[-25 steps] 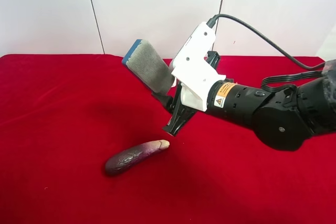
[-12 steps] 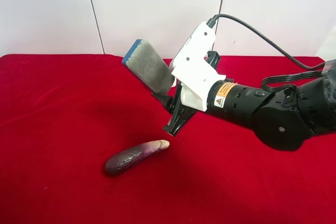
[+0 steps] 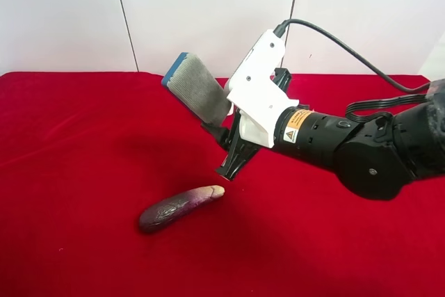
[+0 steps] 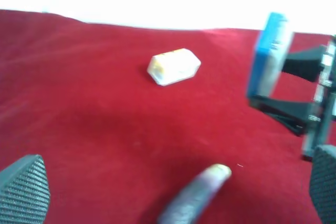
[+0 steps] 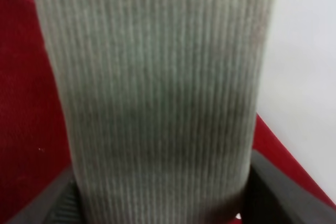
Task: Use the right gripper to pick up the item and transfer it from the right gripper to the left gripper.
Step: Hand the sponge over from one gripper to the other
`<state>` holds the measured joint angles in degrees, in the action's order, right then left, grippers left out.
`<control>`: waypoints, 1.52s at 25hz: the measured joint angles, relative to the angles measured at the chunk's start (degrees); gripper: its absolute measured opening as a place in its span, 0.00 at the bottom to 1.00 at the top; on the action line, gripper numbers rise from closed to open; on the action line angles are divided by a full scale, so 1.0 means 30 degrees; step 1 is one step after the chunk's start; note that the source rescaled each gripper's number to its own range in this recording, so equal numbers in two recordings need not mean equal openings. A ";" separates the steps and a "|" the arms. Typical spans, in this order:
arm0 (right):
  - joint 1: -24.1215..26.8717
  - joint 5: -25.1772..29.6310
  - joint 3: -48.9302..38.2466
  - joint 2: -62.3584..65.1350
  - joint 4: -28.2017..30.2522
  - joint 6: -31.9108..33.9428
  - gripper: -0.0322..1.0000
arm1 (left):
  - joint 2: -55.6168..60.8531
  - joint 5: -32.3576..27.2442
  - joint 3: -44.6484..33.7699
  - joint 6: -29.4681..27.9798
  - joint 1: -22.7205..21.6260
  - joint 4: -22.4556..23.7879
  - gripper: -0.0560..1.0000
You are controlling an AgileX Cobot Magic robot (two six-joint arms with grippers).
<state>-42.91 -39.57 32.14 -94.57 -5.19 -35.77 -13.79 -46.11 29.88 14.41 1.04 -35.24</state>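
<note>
Nearest, the eggplant (image 3: 179, 208) lies on open red cloth (image 3: 69, 172), at seven o'clock from the right gripper (image 3: 224, 144), whose yellow label (image 3: 299, 125) is too small to read. That gripper clamps the item (image 3: 198, 88), aloft at its eleven o'clock before the cloth's far edge. The left gripper (image 4: 176, 184), mostly cropped, gapes empty; the box (image 4: 174, 66) beyond is blurred.

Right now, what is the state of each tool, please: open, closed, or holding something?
Right tool: closed on the grey pad, held in the air.
Left tool: open, holding nothing.
</note>
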 joint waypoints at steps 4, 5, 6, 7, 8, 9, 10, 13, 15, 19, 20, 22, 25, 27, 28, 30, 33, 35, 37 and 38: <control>0.0000 0.0000 0.0000 0.0000 0.0000 0.0000 0.03 | -0.2805 0.1192 0.0000 0.3539 0.0000 -0.3009 1.00; 0.0000 0.0000 0.0000 0.0000 0.0000 0.0000 0.03 | -0.3523 0.1495 0.0000 0.4338 0.0000 -0.3744 1.00; 0.0000 0.0000 0.0000 0.0000 0.0000 0.0000 0.03 | -0.4232 0.1790 0.0000 0.5294 0.0000 -0.4493 1.00; 0.0000 0.0000 0.0000 0.0000 0.0000 0.0000 0.03 | -0.4932 0.2015 0.0000 0.6240 0.0000 -0.5115 1.00; 0.0000 0.0000 0.0000 0.0000 0.0000 0.0000 0.03 | -0.5502 0.2220 0.0000 0.7031 0.0000 -0.5814 1.00; 0.0000 0.0000 0.0000 0.0000 0.0000 0.0000 0.03 | -0.6157 0.2418 0.0005 0.7976 0.0000 -0.6533 1.00; 0.0000 0.0000 0.0000 0.0000 0.0000 0.0000 0.03 | -0.6749 0.2566 0.0005 0.8919 0.0000 -0.7170 1.00; 0.0000 0.0000 0.0000 0.0000 0.0000 0.0000 0.03 | -0.8026 0.2976 0.0005 1.1069 0.0204 -0.8178 1.00; 0.0000 0.0000 0.0000 0.0000 0.0000 0.0000 0.03 | -0.8500 0.3362 0.0083 1.1512 0.0826 -0.8103 1.00; 0.0000 0.0000 0.0000 0.0000 0.0000 0.0000 0.03 | -0.9107 0.5079 0.0685 1.1213 0.3535 -0.6224 1.00; 0.0000 0.0000 0.0000 0.0000 0.0000 0.0000 0.03 | -0.9278 0.5806 0.0789 1.1056 0.4410 -0.5771 1.00; 0.0000 0.0000 0.0000 0.0000 0.0000 0.0000 0.03 | -0.9736 0.7362 0.0850 1.0768 0.5976 -0.5297 1.00; 0.0000 0.0000 0.0000 0.0000 0.0000 0.0000 0.03 | -1.0956 0.9778 0.0910 1.0523 0.8214 -0.5158 1.00; 0.0000 0.0000 0.0000 0.0000 0.0000 0.0000 0.03 | -1.1941 1.1433 0.1009 1.0469 0.9719 -0.5104 1.00; 0.0000 0.0000 0.0000 0.0000 0.0000 0.0000 0.03 | -1.2507 1.2153 0.1134 1.0392 1.0421 -0.5087 1.00; 0.0000 0.0000 0.0000 0.0000 0.0000 0.0000 0.03 | -1.3564 1.3156 0.1667 1.0149 1.1553 -0.5087 1.00; 0.0000 0.0000 0.0000 0.0000 0.0000 0.0000 0.03 | -1.5215 1.3750 0.2827 0.9937 1.2513 -0.5087 1.00; 0.0000 0.0000 0.0000 0.0000 -0.0018 0.0000 0.03 | -1.6345 1.3672 0.3595 0.9645 1.2629 -0.5087 1.00; 0.0000 0.0000 0.0000 0.0000 -0.0018 0.0000 0.03 | -1.7344 1.3490 0.4314 0.9365 1.2629 -0.5087 1.00; 0.0000 0.0000 0.0000 0.0000 -0.0018 0.0000 0.03 | -1.7847 1.3407 0.4627 0.9262 1.2629 -0.5111 1.00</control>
<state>-42.91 -39.57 32.14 -94.57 -5.25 -35.77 -67.33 -5.89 43.76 42.19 38.93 -50.57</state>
